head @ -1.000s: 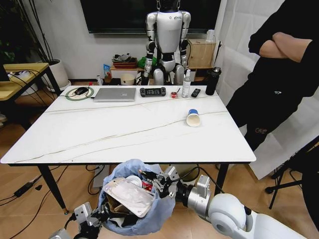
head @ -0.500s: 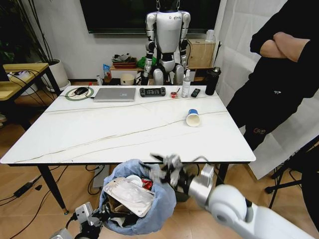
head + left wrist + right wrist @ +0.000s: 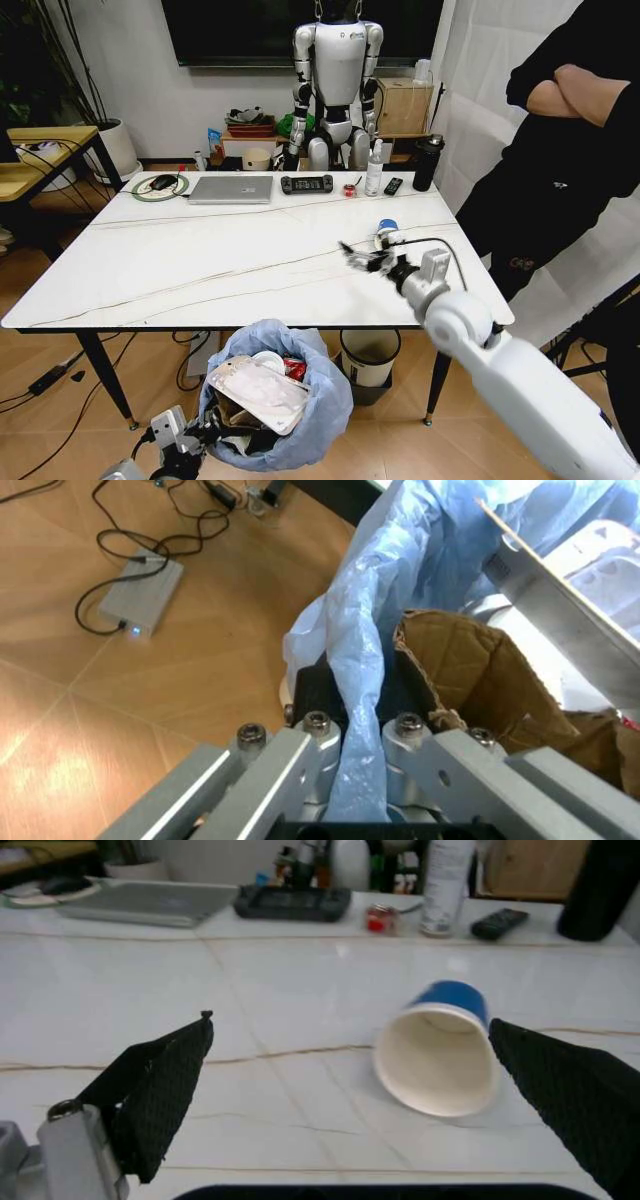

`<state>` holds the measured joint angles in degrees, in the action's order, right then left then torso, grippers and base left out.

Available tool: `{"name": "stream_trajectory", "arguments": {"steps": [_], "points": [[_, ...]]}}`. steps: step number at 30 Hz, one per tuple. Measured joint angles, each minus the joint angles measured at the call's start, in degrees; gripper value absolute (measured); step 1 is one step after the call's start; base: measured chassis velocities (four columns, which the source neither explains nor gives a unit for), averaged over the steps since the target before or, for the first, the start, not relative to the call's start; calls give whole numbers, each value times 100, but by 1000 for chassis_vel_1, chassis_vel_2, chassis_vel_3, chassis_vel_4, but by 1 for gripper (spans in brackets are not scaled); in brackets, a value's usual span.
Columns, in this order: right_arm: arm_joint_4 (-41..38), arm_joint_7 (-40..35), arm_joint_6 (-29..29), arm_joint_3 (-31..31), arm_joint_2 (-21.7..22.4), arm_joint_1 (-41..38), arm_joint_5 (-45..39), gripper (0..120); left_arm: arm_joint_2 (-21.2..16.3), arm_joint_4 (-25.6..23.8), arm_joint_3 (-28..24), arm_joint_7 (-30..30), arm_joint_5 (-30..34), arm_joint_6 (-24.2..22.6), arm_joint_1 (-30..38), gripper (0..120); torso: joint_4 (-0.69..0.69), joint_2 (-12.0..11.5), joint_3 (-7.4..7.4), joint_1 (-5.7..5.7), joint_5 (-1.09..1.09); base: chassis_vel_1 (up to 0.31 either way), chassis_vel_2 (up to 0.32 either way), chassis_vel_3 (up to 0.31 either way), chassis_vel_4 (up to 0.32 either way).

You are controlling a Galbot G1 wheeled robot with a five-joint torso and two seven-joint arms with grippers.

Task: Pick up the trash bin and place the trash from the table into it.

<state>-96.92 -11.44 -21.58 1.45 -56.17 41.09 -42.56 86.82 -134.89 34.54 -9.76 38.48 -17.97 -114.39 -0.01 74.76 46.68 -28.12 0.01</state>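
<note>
Nearest me, at the bottom left of the head view, my left gripper is clamped on the crinkled blue liner of the trash bin, and the left wrist view shows the plastic pinched between its fingers with torn brown cardboard just behind. The bin hangs below the near edge of the table, already stuffed with a clear packet and other litter. Further up, right of centre, my right gripper is out over the marble top with its jaws spread wide and empty; in the right wrist view the black pads flank the blue-and-white paper cup, which lies on its side with its mouth towards me. That cup looks like the last trash on the table. To do this well, I would straddle the cup across its middle, squeeze gently so it doesn't crush or roll away, and keep the bin level. At the far edge sit the laptop and controller, which stay put.
</note>
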Motion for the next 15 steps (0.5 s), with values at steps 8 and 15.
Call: {"name": "stream_trajectory", "arguments": {"steps": [8,15], "points": [[1193,366,287,54,-61,-344,223,100,18,-14,9,13,-14,11,-1,0,-2,0,-1,0,-1,0,0,0,0],[1794,604,477,-131,-311,-630,253,100,19,-29,25,13,-14,11,-9,0,-1,0,-1,1,-1,0,0,0,0]]}}
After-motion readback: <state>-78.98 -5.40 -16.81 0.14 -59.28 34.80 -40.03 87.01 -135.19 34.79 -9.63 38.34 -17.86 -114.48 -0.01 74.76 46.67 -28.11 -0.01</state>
